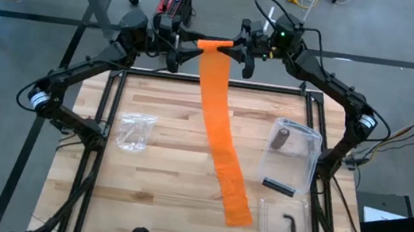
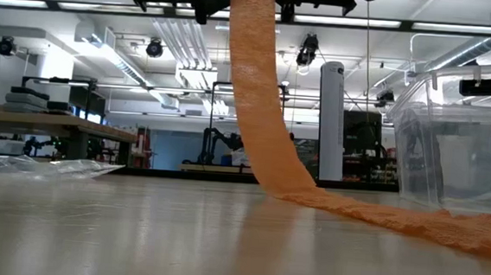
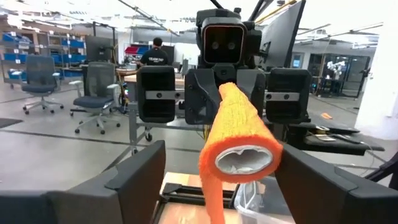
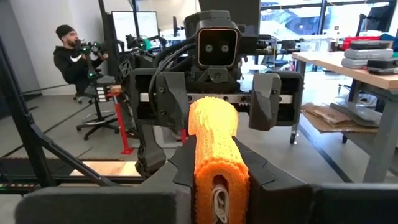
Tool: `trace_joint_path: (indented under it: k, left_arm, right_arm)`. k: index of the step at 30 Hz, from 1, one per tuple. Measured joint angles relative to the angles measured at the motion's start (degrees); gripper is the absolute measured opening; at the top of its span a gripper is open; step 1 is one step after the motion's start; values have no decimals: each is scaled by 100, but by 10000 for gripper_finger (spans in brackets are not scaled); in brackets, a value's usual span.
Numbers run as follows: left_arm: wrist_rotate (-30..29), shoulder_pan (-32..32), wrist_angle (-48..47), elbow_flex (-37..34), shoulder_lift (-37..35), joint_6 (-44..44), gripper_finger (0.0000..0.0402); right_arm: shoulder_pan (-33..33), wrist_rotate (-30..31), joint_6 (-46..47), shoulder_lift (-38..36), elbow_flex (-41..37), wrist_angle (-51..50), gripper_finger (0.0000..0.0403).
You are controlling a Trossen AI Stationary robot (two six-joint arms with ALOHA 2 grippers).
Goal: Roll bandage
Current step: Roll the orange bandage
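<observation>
looking from here, the bandage roll [image 1: 214, 46] lies crosswise between both arms: right gripper [image 1: 240, 50] clamped on it, left gripper [image 1: 187, 44] spread wide, tail [image 1: 223, 146] trailing near-right across the table [image 1: 159, 174].

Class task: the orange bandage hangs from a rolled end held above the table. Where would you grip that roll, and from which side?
Grip the bandage roll at its two open ends, one hand from each side along its axis. The roll lies level and the strip hangs from its curved side, so its ends stay free.
</observation>
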Motion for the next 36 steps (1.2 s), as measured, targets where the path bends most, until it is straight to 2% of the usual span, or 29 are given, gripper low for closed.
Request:
trace_joint_path:
  k: [7,18,25,31,36]
  left_arm:
    - [-61,-9,136,-7,48,158,311]
    - [9,-65,386,-7,192,89,277]
    - [390,-94,827,-7,192,-543,275]
    - [130,-166,846,-7,213,-683,284]
    - [-14,-163,846,-7,283,-685,254]
  right_arm:
    - [4,-38,5,-2,0,51,53]
    - [4,-15,0,-9,0,8,49]
    - [7,-21,1,-7,0,-25,49]
    - [4,1,1,-7,0,-3,50]
    - [2,20,11,-1,0,-6,49]
